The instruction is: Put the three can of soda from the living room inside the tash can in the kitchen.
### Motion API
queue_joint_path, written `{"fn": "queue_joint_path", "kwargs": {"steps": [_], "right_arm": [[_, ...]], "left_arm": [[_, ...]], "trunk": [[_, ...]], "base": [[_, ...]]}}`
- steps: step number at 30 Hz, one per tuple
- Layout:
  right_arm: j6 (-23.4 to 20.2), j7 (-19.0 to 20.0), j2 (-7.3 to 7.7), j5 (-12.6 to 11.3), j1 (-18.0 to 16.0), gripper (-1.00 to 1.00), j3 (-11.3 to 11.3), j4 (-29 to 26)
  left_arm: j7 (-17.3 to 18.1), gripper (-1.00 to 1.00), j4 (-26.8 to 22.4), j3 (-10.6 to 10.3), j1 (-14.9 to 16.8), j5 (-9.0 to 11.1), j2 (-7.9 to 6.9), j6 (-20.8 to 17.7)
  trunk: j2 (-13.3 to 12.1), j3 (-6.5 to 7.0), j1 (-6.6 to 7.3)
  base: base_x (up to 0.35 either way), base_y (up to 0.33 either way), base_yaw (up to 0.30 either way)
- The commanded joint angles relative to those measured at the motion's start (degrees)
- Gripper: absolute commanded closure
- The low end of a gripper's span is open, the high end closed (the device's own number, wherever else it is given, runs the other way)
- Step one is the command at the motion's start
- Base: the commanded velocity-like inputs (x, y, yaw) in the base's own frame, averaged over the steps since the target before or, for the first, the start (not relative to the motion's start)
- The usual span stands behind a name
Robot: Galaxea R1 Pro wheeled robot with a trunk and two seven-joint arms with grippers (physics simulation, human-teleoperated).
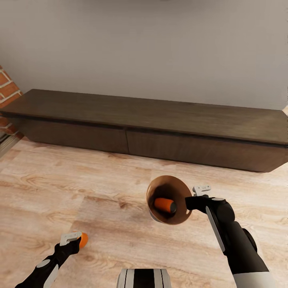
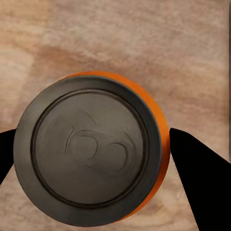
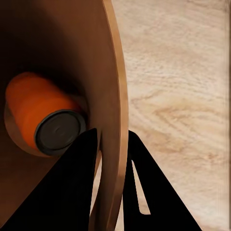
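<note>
Now, left gripper point(image 1: 74, 239): arm low, clamped on an orange soda can point(image 2: 91, 149).
Right gripper point(image 3: 113, 144): arm raised, pinching the trash can point(image 1: 169, 199) rim; bin tilted, second orange can point(image 1: 165, 205) inside.

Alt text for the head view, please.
The right gripper holds the trash can by its rim, an orange can inside; the left gripper holds another orange can, above a wood floor.
</note>
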State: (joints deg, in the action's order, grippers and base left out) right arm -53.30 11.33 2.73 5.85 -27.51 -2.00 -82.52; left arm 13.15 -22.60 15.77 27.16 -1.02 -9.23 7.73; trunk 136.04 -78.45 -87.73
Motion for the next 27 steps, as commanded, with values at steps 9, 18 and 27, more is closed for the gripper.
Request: {"fn": "queue_joint_path", "kwargs": {"steps": [9,18,27], "right_arm": [[-0.07,0.27,-0.01,-1.10,0.00,1.00,-0.02,-0.01],[-0.06,0.27,-0.01,-1.10,0.01,1.00,-0.02,-0.01],[-0.08,0.27,-0.01,-1.10,0.00,1.00,-0.03,-0.01]], "left_arm": [[0.03,1.00,0.01,-0.01,0.00,-0.04,0.00,0.01],[0.03,1.00,0.01,-0.03,0.00,-0.04,0.00,0.01],[0.03,1.00,0.01,-0.02,0.00,-0.04,0.00,0.01]], "trunk": [[-3.63,2.47,1.99],[-7.24,4.93,3.96],[-10.84,7.39,5.94]], "base": [[0.000,0.000,0.000],[0.000,0.000,0.000],[0.000,0.000,0.000]]}}
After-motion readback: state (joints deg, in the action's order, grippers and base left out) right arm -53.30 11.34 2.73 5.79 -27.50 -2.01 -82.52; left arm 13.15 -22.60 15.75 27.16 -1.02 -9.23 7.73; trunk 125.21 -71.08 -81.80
